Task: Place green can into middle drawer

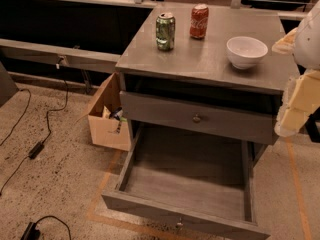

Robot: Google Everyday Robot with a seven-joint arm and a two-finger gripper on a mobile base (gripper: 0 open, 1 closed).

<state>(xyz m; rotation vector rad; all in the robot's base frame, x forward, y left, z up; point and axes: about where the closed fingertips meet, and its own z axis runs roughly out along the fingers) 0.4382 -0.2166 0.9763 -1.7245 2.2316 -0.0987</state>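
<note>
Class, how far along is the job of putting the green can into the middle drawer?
Done: the middle drawer stands pulled open. In hand: the claw sits at the picture's right edge, well apart from the green can. Left: that can stands upright on the cabinet top beside the red can, so grasping, carrying and placing remain.

A mottled-green can (165, 31) with a silver top stood by a red can (199, 21) with white markings and a plain white bowl (246, 51) on the dull grey cabinet top (200, 64). The middle drawer (185, 184) showed a worn, streaked grey floor between darker grey walls; the shallower drawer (160, 110) matched it, its knob (197, 118) dull metal. The gripper (297, 106), at the right edge beside the cabinet, was pale cream-yellow under a white arm casing (312, 34). A tan cardboard box (105, 124) sat on beige speckled flooring (55, 184) crossed by orange lines (300, 194) and black cables (50, 116)
</note>
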